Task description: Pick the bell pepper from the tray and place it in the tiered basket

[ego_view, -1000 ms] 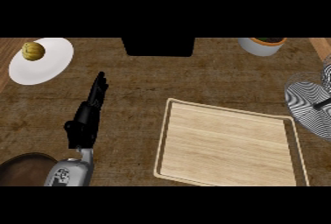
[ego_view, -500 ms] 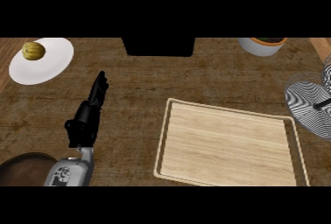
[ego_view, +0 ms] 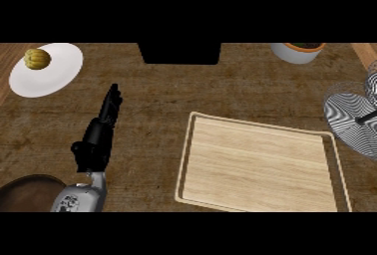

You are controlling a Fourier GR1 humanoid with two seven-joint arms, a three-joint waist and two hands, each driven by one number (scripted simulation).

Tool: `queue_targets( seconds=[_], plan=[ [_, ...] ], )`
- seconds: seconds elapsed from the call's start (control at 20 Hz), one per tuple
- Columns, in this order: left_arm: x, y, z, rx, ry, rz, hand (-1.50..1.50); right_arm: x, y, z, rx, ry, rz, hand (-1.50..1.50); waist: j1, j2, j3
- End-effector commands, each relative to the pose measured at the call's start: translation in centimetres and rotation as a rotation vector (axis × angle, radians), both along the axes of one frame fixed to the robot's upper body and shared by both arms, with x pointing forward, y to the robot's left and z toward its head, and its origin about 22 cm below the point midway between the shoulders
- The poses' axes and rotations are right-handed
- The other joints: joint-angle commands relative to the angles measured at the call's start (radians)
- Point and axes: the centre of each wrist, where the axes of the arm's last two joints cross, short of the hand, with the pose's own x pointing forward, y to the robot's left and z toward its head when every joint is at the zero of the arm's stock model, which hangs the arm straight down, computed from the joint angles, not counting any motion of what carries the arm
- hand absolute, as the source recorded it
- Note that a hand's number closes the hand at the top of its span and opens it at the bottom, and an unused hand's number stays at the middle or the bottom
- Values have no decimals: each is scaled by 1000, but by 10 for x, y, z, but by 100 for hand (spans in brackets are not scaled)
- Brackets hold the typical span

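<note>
At the far left, a white plate (ego_view: 53, 75) lies on the worktop (ego_view: 243, 94), and on it, near its far edge, sits a small yellow lobed thing that I take for the bell pepper (ego_view: 37, 59). So it is on the plate, not on the tray. From above it looks almost round, so I judge it stands upright. I cannot tell which way its long axis points.

The left hand (ego_view: 98, 135) is to the right of the plate and nearer the robot. Its fingers (ego_view: 112, 98) are straight, pointing away from the robot, and hold nothing. It seems to rest there.

The wooden tray (ego_view: 258, 167) lies right of the middle. The wire tiered basket (ego_view: 355, 115) stands at the right edge, near the tray's far corner. The right hand is not seen.
</note>
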Motion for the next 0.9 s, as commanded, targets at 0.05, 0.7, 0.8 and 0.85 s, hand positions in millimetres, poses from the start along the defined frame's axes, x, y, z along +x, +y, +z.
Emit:
queue_targets(
  seconds=[0.05, 0.7, 0.8, 0.85],
  plan=[
    [-2, 11, 2, 12, -9, 5, 0, -20, -38, -1, 166, -57, -165, -150, -2, 2, 1],
    [5, 4, 10, -13, 1, 18, 0, -142, -128, -8, 394, -67, -260, -150, -18, 11, 11],
    [0, 11, 4, -2, -13, 41, 0, -154, -133, -23, 446, -42, -243, -150, -30, 9, 14],
    [-3, 5, 3, 2, 12, 50, 0, -162, -135, -20, 438, -53, -236, -150, -33, 7, 14]
  ],
)
